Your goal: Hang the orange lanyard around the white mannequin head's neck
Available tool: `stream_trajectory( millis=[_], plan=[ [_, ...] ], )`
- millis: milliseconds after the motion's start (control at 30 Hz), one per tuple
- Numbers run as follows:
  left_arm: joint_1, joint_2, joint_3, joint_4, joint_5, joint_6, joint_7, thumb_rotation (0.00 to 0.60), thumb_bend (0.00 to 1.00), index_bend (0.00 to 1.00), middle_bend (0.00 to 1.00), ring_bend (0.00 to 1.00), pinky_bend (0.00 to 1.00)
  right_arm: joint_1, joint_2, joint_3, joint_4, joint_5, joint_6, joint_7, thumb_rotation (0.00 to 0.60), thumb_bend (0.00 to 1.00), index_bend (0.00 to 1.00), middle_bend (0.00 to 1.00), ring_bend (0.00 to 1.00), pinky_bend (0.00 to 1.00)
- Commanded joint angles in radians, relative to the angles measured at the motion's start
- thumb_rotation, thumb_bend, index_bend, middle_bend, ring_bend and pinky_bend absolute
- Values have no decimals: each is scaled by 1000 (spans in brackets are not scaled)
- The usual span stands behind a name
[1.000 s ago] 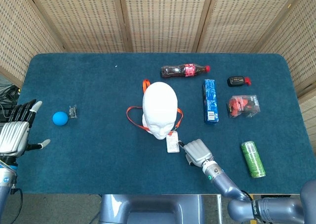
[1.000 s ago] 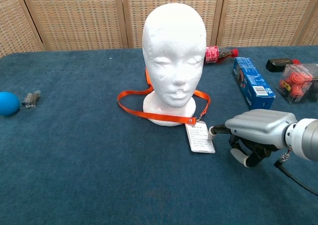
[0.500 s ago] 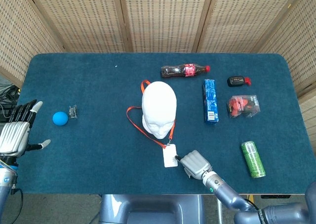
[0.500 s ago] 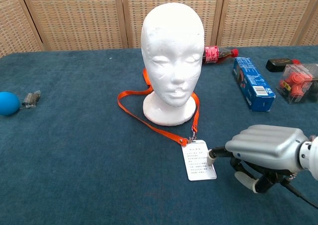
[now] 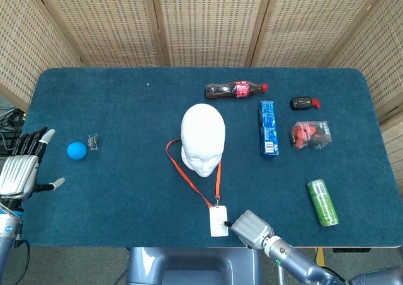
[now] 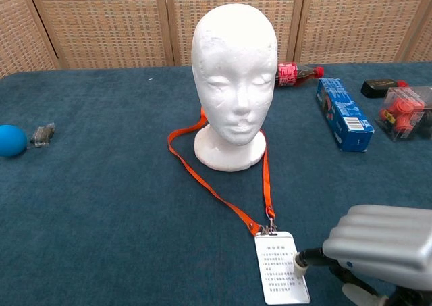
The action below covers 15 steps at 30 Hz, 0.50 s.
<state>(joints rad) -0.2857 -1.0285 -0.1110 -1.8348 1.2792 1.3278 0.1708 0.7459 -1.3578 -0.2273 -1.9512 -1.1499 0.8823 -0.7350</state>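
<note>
Only the head view takes in the left robot hand (image 5: pixel 19 170), raised off the left edge of the tabletop (image 5: pixel 126 121) with its fingers spread and nothing in them; the chest view leaves it out entirely. From above, the white mannequin head (image 5: pixel 203 139) shows as a pale oval near the middle, while the chest view shows its face and round base, and the orange lanyard (image 6: pixel 223 191) plainly — its strap runs along the cloth behind the base and stretches forward in a narrow V toward the near edge, ending at a clip and a white badge card (image 6: pixel 281 266) lying flat on the cloth. The right robot hand (image 6: pixel 381 248) sits at the near edge just beside the card, knuckles up and fingers curled under; one fingertip (image 6: pixel 299 261) touches the card's right edge, but whether the card is actually pinched cannot be told from either view. Elsewhere, both views show a blue ball (image 5: pixel 76 150) with a small dark clip (image 5: pixel 94 141) beside it at the left, and a cola bottle (image 5: pixel 236 89) and a blue box (image 5: pixel 268 128) to the right — the green can (image 5: pixel 322 202) appears from above only.
</note>
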Motion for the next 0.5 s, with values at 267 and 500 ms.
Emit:
stream_trajectory(
  millis=[267, 500],
  plan=[
    [2, -7, -2, -1, -2, 6, 25, 600, 10, 0, 0, 0, 0, -34, 60, -21, -65, -184, 37, 71, 600, 820, 248, 729, 696, 869],
    [7, -11, 1, -3, 1, 8, 35, 600, 10, 0, 0, 0, 0, -56, 132, 17, -13, -387, 135, 182, 600, 819, 253, 729, 696, 868]
  ],
)
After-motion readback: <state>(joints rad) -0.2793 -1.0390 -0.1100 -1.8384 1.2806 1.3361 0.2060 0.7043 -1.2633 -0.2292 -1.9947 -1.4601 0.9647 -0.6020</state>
